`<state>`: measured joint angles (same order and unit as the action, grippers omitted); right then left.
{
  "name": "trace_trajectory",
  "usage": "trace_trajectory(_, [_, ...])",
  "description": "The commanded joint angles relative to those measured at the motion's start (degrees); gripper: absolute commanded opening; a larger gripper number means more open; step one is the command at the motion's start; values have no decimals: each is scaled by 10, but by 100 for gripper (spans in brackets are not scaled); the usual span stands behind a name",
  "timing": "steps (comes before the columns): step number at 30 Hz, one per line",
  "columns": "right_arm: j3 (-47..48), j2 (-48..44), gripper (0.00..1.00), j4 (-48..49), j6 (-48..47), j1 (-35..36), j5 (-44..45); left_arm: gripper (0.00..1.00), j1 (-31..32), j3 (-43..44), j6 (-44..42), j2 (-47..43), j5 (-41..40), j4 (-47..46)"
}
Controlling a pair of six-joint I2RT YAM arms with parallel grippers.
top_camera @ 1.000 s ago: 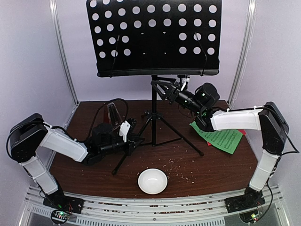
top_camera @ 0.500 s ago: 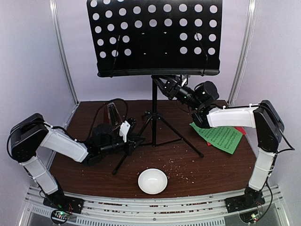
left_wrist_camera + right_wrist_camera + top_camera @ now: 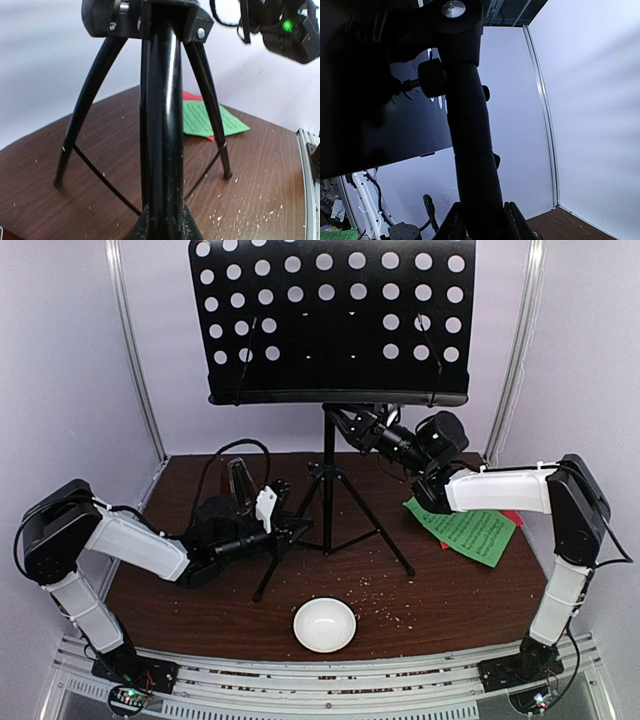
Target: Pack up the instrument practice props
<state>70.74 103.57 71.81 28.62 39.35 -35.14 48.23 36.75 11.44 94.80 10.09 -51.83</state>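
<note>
The tall black perforated music stand [image 3: 330, 320] stands at the back centre on its tripod. My left gripper [image 3: 295, 530] is shut on the near-left tripod leg [image 3: 160, 125], which runs up between its fingers. Just under the desk, my right gripper [image 3: 340, 422] is shut on the pole [image 3: 470, 150]. The dark metronome [image 3: 240, 483] sits behind my left arm. A green sheet [image 3: 470, 530] lies at the right over a red sheet [image 3: 513, 521]; both also show past the tripod, the green sheet [image 3: 210, 120] and the red sheet [image 3: 192, 96].
A small white bowl [image 3: 324, 625] sits near the front edge at the centre. Pale crumbs are scattered over the brown tabletop [image 3: 450, 590]. Metal uprights [image 3: 135, 360] and white walls close in the back and sides.
My right gripper has shut on the pole under the desk. The stand has shifted: its tripod feet have drawn in and the desk sits slightly to the right.
</note>
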Motion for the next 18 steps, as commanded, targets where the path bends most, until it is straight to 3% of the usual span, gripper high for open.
trace_trajectory(1, [-8, -32, 2, -34, -2, 14, -11, 0, 3, 45, -5, -34, 4, -150])
trace_trajectory(18, [-15, -58, 0, -94, -62, 36, 7, 0, 3, 61, 7, 5, 6, -196])
